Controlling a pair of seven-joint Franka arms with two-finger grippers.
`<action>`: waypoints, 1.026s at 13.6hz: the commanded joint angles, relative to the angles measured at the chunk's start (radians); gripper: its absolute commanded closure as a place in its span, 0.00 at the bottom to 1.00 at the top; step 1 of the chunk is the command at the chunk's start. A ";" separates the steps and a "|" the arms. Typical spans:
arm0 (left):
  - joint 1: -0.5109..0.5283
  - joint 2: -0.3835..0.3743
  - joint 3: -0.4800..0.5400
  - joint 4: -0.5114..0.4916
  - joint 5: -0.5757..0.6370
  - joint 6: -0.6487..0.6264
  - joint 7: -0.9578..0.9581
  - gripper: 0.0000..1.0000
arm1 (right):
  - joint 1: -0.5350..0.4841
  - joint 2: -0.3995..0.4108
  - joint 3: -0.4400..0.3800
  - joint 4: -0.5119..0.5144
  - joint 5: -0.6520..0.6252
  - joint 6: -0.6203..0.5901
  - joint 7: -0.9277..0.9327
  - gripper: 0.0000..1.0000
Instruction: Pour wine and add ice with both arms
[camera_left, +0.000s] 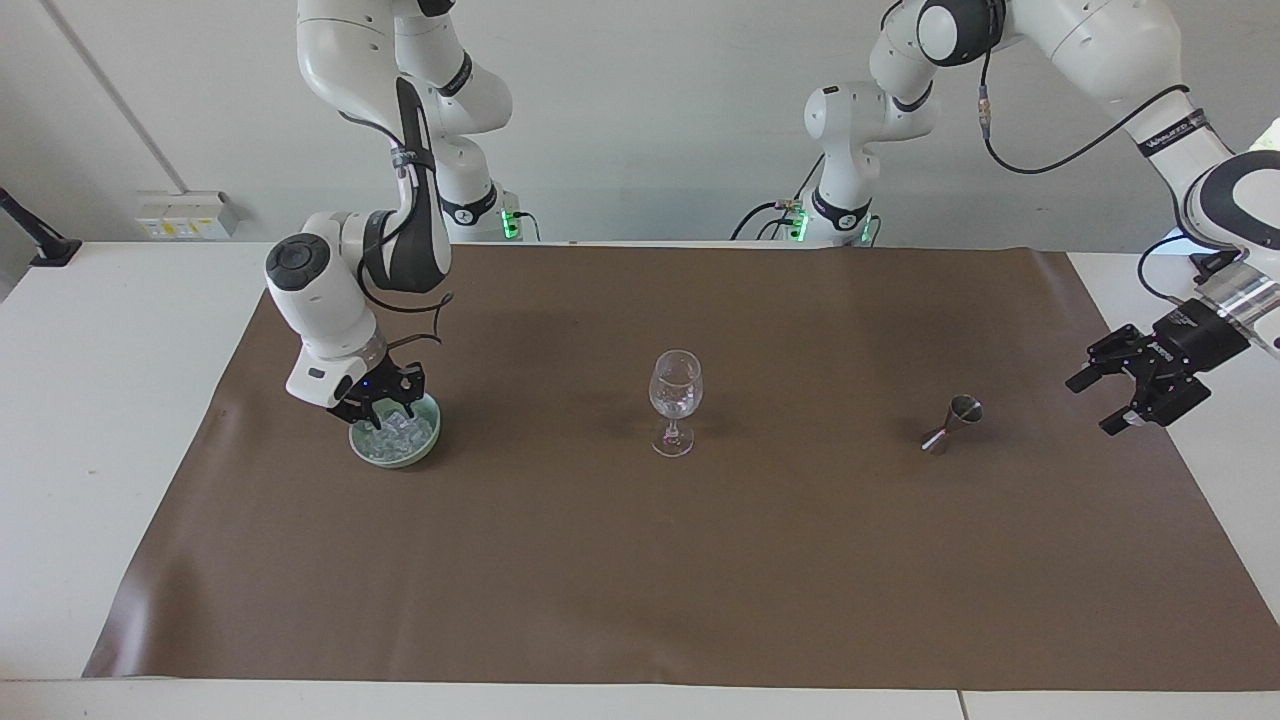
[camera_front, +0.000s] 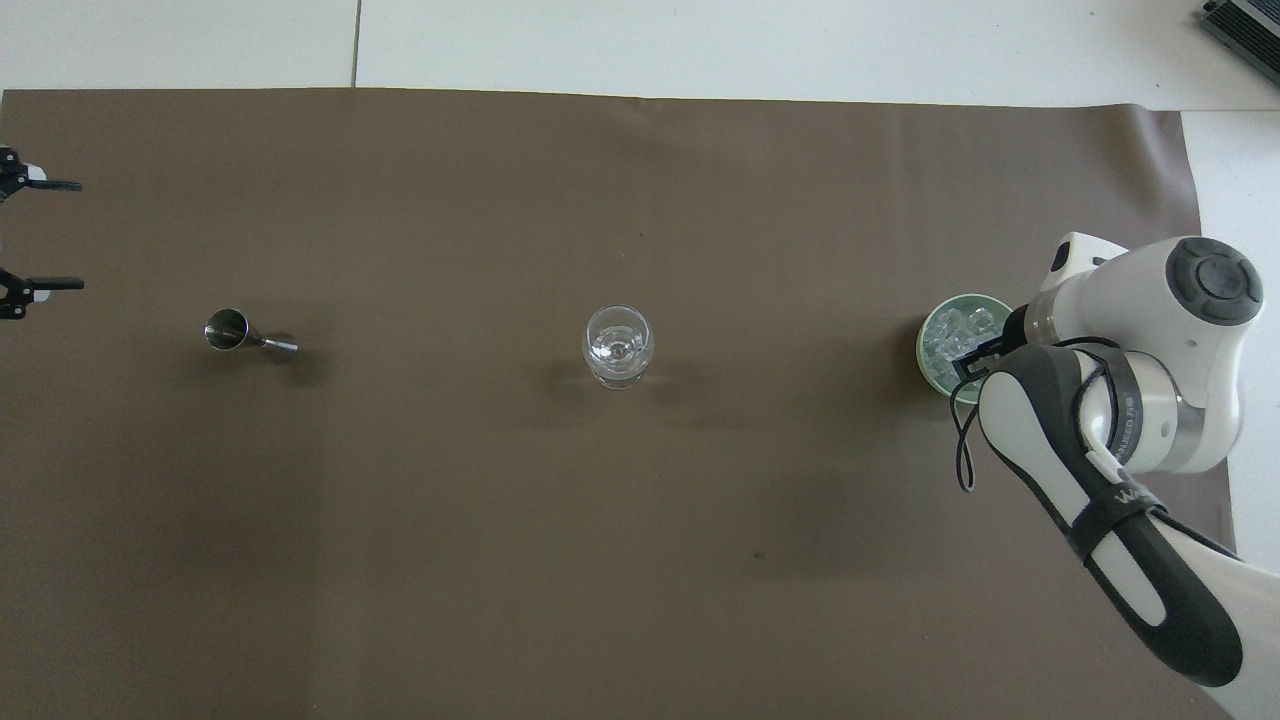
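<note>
Two hands are working at either end of the bench.
The right hand (camera_left: 392, 402) is dipping into the green bowl (camera_left: 396, 446), closing on the ice (camera_left: 400, 431); the left hand (camera_left: 1112, 397) is hanging released over the brown mat's (camera_left: 640, 560) edge, well apart from the jigger (camera_left: 952, 424) and the wine glass (camera_left: 675, 400).

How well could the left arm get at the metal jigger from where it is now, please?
Probably easily: the left pincer hangs open over the mat's edge, and nothing stands between it and the jigger.
</note>
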 joint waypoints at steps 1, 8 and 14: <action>-0.003 -0.033 -0.053 0.062 0.110 -0.020 0.001 0.00 | -0.008 0.014 0.008 0.011 0.005 0.019 0.028 0.50; -0.003 -0.065 -0.116 0.104 0.253 0.004 0.030 0.00 | -0.005 0.018 0.014 0.011 0.007 0.055 0.041 0.50; -0.008 -0.163 -0.191 0.087 0.403 -0.026 0.204 0.00 | -0.001 0.017 0.021 0.014 0.045 0.045 0.056 0.67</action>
